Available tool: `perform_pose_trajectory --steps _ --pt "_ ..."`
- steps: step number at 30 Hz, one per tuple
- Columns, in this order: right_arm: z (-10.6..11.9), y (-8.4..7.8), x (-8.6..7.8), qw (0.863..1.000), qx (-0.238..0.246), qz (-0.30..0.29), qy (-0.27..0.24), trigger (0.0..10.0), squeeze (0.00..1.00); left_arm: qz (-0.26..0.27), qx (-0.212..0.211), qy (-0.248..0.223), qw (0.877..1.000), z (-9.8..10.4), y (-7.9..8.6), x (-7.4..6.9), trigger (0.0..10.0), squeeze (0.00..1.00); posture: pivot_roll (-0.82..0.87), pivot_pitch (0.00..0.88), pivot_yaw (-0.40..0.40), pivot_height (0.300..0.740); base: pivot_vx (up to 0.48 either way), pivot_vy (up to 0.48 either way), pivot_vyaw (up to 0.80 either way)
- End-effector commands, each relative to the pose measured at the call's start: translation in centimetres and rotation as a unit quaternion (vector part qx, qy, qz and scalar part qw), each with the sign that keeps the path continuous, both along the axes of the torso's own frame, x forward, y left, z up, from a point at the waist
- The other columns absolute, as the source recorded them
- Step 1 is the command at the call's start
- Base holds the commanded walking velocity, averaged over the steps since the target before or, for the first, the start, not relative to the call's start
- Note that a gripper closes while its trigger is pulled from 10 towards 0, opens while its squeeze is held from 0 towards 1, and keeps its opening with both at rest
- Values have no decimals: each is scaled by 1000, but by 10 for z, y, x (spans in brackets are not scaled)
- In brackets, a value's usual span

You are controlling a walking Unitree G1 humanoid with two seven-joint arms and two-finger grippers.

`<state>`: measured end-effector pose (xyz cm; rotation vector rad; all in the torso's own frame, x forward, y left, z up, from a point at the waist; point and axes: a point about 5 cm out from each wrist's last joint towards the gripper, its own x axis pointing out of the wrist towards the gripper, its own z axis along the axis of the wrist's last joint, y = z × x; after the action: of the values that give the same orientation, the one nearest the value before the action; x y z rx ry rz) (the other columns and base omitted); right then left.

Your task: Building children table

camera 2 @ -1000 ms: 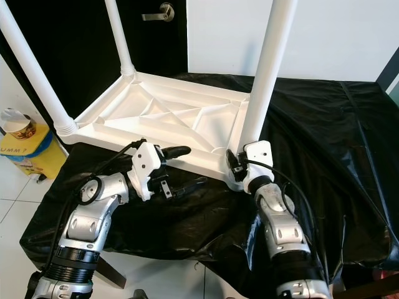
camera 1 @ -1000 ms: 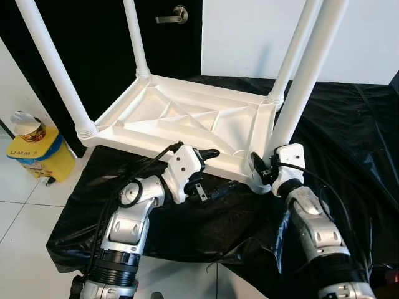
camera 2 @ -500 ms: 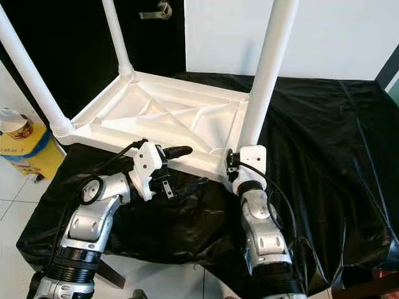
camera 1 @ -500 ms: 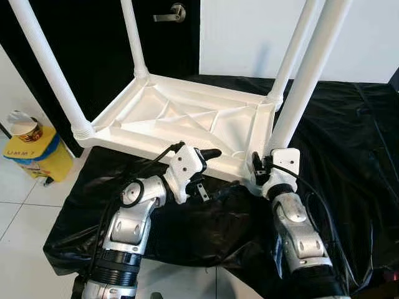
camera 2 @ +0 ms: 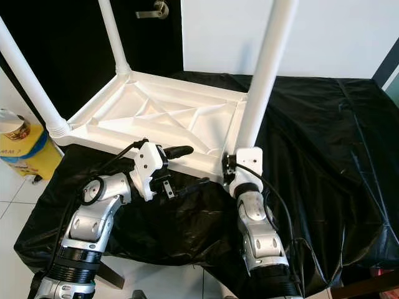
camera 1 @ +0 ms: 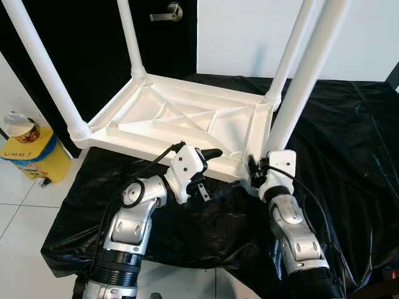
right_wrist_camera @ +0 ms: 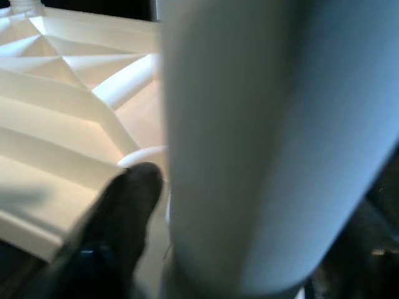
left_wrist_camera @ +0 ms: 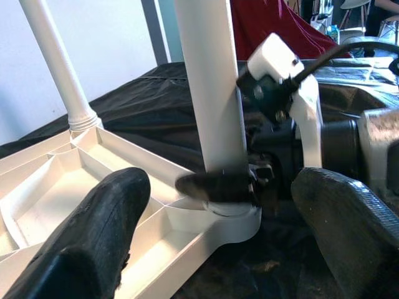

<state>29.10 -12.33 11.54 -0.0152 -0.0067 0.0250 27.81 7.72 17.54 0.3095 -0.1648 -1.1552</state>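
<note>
Straightened since a second ago, the right hand [camera 2: 232, 167] is open around the near leg [camera 2: 265, 75] at its socket. Left hand [camera 1: 215, 171] spread open by the upturned table [camera 1: 181, 118] (on black sheet [camera 1: 349, 143]).

Your left arm is bent at the elbow, reaching forward, and its left gripper [camera 1: 215, 169] has the jaws spread wide, one finger high, one low. Your right arm reaches up and forward; its right gripper [left_wrist_camera: 232, 185] has the jaws open around a white post.
</note>
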Motion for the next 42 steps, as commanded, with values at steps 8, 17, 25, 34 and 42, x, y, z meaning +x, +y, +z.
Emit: perform_pose_trajectory --steps 8,17,25,34,42 --pt "6 -3 0 999 1 28 -21 10000 0 69 -13 -15 997 4 4 6 10000 0 41 28 -29 740 0 0 0" --pt "13 -13 -2 993 -2 107 -41 10000 0 71 -17 -17 997 4 1 4 10000 0 56 38 -68 740 0 0 0" --pt "21 -26 11 966 -44 251 -40 10000 0 53 -25 -9 998 -1 -15 -4 10000 0 45 42 -75 740 0 0 0" --pt "17 -26 26 958 -69 277 -29 10000 0 37 -20 -6 999 -5 -22 -9 10000 0 40 41 -51 740 0 0 0" --pt "11 -28 27 959 -75 273 -18 3137 0 36 -18 -6 999 -4 -21 -9 10000 0 41 43 -48 740 0 0 0"
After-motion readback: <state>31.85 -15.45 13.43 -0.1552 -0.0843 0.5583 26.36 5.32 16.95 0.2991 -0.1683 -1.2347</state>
